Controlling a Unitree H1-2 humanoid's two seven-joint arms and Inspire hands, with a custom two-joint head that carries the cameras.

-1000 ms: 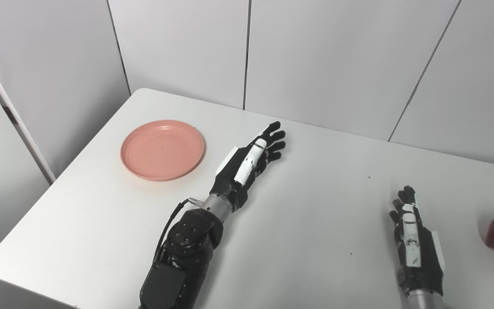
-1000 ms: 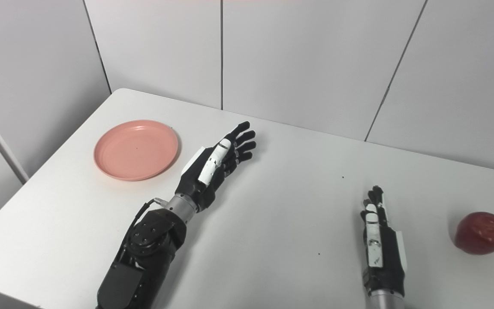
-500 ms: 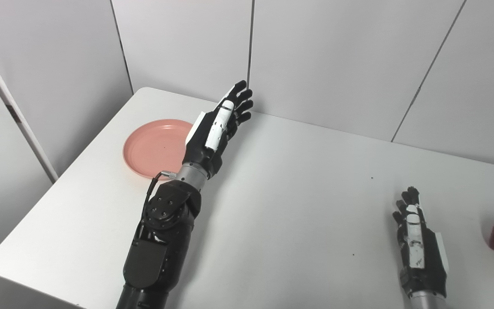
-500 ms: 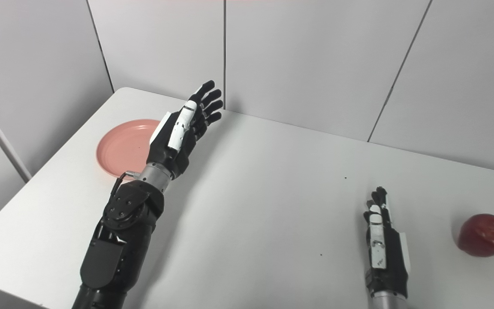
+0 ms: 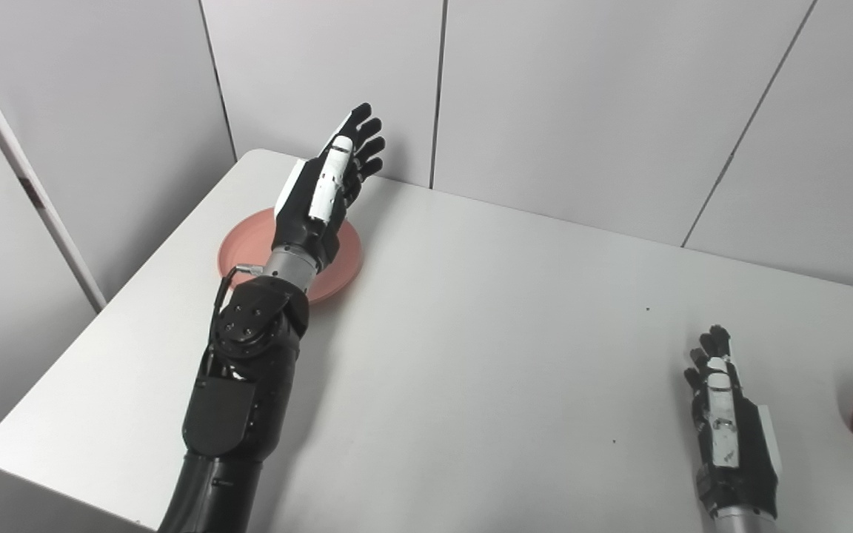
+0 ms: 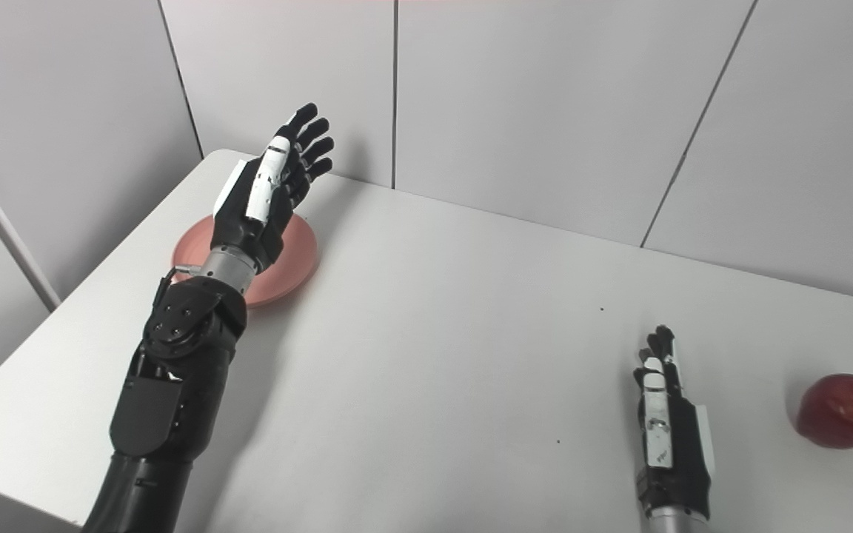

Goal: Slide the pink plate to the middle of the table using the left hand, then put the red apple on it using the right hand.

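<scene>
The pink plate (image 5: 343,255) lies at the table's far left, mostly hidden behind my left hand and forearm. My left hand (image 5: 326,189) is raised over it, open, fingers spread and pointing toward the back wall, holding nothing. The red apple (image 6: 838,411) rests on the table at the right edge. Left of the apple, near the front edge, my right hand (image 6: 667,437) lies flat and open, well apart from the apple and empty.
The white table (image 5: 486,311) has a rounded far-left corner and a front-left edge close to my left arm. Grey wall panels (image 5: 545,96) stand right behind the table.
My left hand has risen and swung left from the table's middle until it is over the plate. The right hand and apple stay put. The camera has shifted slightly.
</scene>
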